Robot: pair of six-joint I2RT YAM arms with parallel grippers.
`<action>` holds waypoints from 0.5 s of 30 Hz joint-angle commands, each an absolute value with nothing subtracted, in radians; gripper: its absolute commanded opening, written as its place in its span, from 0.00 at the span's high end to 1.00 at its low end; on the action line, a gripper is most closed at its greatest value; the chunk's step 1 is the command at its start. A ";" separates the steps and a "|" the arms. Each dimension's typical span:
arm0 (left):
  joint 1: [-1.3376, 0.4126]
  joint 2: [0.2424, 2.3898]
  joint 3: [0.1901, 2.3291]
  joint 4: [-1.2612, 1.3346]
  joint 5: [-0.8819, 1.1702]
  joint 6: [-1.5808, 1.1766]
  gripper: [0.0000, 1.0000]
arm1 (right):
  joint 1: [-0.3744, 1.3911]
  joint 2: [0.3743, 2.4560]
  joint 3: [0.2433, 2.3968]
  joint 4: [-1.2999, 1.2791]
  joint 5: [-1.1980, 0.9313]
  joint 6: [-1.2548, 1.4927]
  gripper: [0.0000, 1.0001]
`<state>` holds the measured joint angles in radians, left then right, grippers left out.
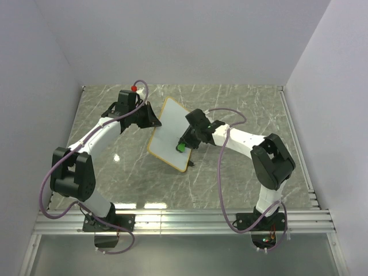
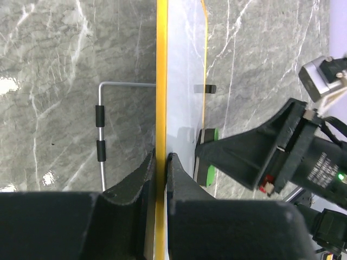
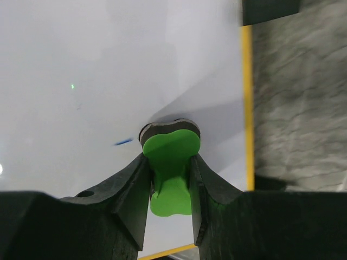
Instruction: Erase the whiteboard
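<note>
Closest to the lenses, black fingers [image 2: 135, 181] are seen filling the bottom of both wrist views. Going by size from there: the grey marbled table [image 1: 241, 115] is spread under everything. The left arm [image 1: 95, 135] and right arm [image 1: 247, 141] are bent in toward its middle from the near edge.

The whiteboard [image 1: 167, 135] is found around the middle of the table, between the two hands. It's propped up steeply rather than laid flat, and its yellowish frame is seen edge-on from the left wrist. The left hand [image 1: 148, 118] is clamped tight on that frame edge, one finger on the back and one on the white face, so the board is pinched with basically no gap.

A thin wire stand [image 2: 100, 130] with two black sleeves is seen sticking out from the board's back side.

The right hand [image 1: 185, 141] is closed up on a green eraser [image 3: 171, 162], which is gripped from both sides. The eraser's dark pad is pressed against the white surface, not far from the yellow frame. Just beside the pad, a small blue streak [image 3: 123, 142] can be made out on the board.
</note>
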<state>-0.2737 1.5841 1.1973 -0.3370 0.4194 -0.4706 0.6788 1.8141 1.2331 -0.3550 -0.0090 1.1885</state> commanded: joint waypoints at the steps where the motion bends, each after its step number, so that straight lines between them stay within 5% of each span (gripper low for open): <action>1: -0.325 1.637 1.201 -0.345 0.434 -0.453 1.00 | 0.732 1.865 1.275 -0.350 -0.022 1.195 1.00; 15: -0.330 1.578 1.158 -0.362 0.419 -0.463 1.00 | 0.577 2.040 1.489 -0.431 0.021 1.097 1.00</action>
